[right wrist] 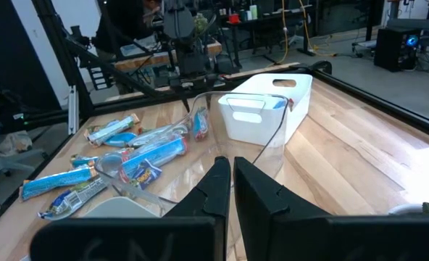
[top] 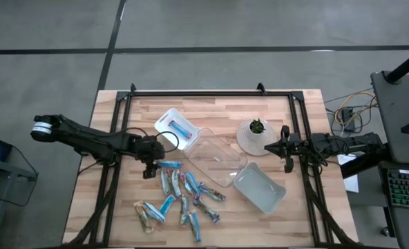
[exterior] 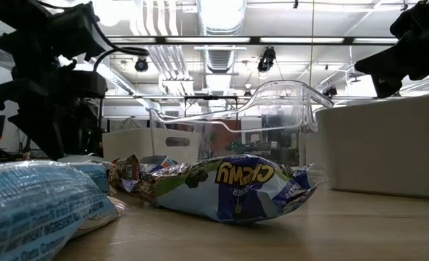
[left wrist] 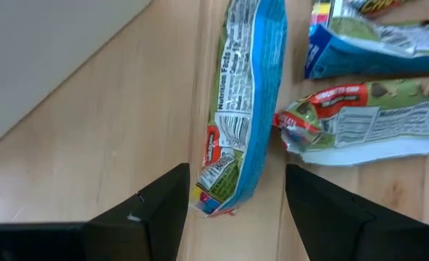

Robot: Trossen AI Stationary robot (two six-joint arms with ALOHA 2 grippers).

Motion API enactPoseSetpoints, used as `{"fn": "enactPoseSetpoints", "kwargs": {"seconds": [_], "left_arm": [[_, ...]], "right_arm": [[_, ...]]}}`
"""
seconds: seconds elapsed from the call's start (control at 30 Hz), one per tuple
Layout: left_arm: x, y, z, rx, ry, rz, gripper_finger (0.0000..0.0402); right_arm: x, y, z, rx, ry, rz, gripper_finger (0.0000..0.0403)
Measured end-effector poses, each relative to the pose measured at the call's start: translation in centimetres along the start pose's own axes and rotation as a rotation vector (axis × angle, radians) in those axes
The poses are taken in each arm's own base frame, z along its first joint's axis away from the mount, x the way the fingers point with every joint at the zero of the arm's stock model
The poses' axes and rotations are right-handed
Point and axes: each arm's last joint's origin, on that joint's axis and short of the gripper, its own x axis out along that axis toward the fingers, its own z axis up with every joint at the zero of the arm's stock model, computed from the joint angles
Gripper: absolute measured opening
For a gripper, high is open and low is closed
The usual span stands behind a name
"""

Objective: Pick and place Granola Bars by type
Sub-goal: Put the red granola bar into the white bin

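Several granola bars [top: 184,200] in blue and greenish wrappers lie loose on the wooden table, toward its near edge. One blue-wrapped bar [left wrist: 243,94] lies flat at the pile's far left end [top: 168,164]. My left gripper [left wrist: 232,199] hangs just above it, open and pointing steeply down, with one finger on either side of the bar's near end [left wrist: 216,192] and neither touching it. Another blue bar [top: 184,129] lies in a white tray [top: 167,123]. My right gripper [top: 286,151] waits shut at the table's right side, holding nothing.
A clear tray [top: 215,160] stands in the middle of the table and a pale tray [top: 260,188] to its near right. A small potted plant [top: 256,128] stands close to my right gripper. A black frame [top: 211,92] borders the table's far edge.
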Motion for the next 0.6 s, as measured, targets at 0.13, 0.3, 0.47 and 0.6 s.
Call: {"fn": "enactPoseSetpoints", "kwargs": {"seconds": [0.13, 0.3, 0.47, 0.6], "left_arm": [[0.6, 0.0, 0.0, 0.020, 0.029, 0.006, 0.0209], [1.3, 0.0, 0.0, 0.021, 0.055, 0.012, 0.0208], [1.8, 0.0, 0.1, 0.019, 0.070, 0.014, 0.0208], [2.0, 0.0, 0.1, 0.018, 0.081, 0.016, 0.0195]], "right_arm": [[0.0, 0.0, 0.0, 0.000, 0.000, 0.000, 0.0013], [0.0, 0.0, 0.0, 0.000, 0.000, 0.000, 0.0013], [0.0, 0.0, 0.0, 0.000, 0.000, 0.000, 0.0013], [0.0, 0.0, 0.0, 0.000, 0.000, 0.000, 0.0013]]}}
